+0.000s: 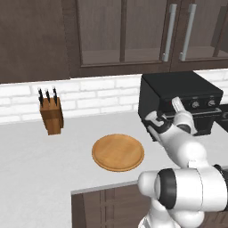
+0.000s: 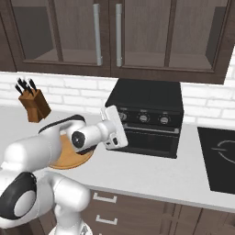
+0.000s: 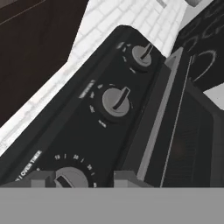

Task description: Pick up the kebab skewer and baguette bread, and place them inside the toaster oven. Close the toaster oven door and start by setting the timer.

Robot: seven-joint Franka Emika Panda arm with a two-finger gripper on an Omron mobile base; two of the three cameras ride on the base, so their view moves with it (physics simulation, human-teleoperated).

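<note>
Hovering at the front of the large black boxy toaster oven (image 2: 146, 120), the white arm's two-finger gripper (image 3: 73, 178) had its dark tips standing apart, one on either side of the oven-timer knob (image 3: 69, 176), clasping nothing that I could make out. Two more round grey knobs (image 3: 116, 102) lay further along the panel beyond the tips. The flat black door with its dark window (image 2: 148, 139) sat shut just beside the jaws. A round wooden plate (image 1: 118, 152) and a brown knife block (image 1: 51, 115) stood off to the left
</note>
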